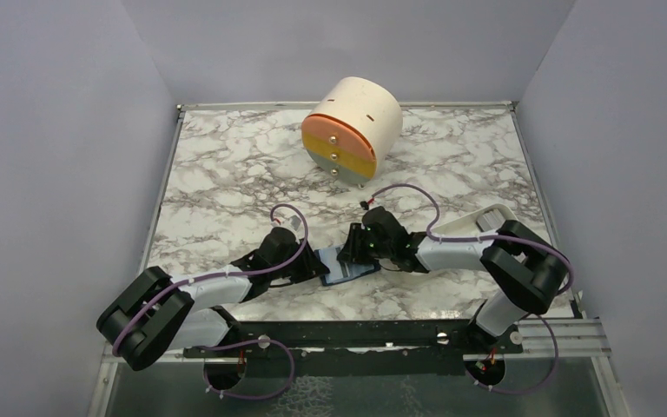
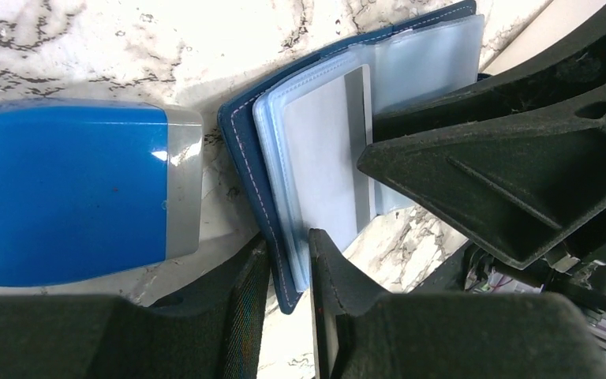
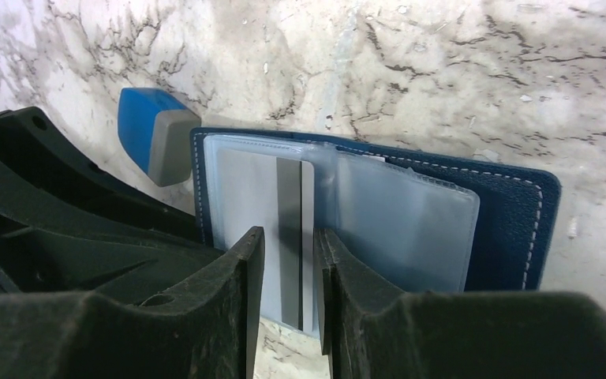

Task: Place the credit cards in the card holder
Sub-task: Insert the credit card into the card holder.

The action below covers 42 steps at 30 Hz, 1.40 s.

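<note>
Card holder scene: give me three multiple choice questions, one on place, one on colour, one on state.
1. Where is the blue block? A) inside the card holder B) beside the card holder C) far away from it
2. What colour is the card holder's cover? A) navy B) red C) green
3. How is the card holder? A) snapped shut B) standing on edge C) lying open
Answers: 1 B, it sits just off the cover's edge; 2 A, navy with pale stitching; 3 C, its clear sleeves show.

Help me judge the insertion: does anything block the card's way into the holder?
Nothing visible does. The card sits partly inside the holder, the right gripper over it; the blue block lies aside.
</note>
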Tool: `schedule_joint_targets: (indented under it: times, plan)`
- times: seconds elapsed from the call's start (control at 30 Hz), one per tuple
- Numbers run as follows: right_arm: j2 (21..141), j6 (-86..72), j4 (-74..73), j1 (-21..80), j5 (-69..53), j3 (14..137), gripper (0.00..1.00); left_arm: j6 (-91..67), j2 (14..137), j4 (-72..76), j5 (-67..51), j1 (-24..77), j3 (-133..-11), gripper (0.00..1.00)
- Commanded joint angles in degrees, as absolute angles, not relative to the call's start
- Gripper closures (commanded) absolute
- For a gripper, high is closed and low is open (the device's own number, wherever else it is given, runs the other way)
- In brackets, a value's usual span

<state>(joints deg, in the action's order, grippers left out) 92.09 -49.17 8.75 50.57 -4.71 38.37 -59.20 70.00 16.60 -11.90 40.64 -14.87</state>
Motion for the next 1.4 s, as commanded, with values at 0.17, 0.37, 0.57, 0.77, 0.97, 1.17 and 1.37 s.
schedule_joint_targets:
  times: [0.17, 0.37, 0.57, 0.77, 0.97, 1.17, 1.37]
  plan:
    - [94.2, -51.3, 14.5, 51.4, -9.7, 38.3, 0.76, -57.6, 71.8, 18.4, -13.4, 41.1, -16.7, 0.72]
    - [93.4, -50.8, 12.7, 51.4, -8.4, 38.6, 0.76, -57.2, 72.3, 18.5, -13.3, 41.0, -17.1, 0.71]
    - [88.2, -45.1, 1.4, 51.4, -1.1, 43.4, 0.6, -56.6, 72.5, 18.3, -12.7, 41.0, -17.1, 0.72]
    - [83.9, -36.7, -11.8, 51.4, 6.4, 50.7, 0.52, -55.8, 73.0, 17.8, -12.8, 41.0, -17.7, 0.82]
    - [83.0, -25.0, -24.8, 51.3, 18.9, 59.1, 0.48, -55.1, 72.5, 17.5, -12.9, 41.0, -18.4, 0.89]
    - [83.5, -15.6, -32.5, 48.0, 25.9, 63.8, 0.47, -54.1, 70.7, 15.2, -12.3, 41.0, -19.2, 0.99]
    - [81.1, -4.4, -31.4, 42.5, 27.5, 62.4, 0.48, -52.6, 69.5, 12.3, -11.6, 41.1, -20.6, 1.0]
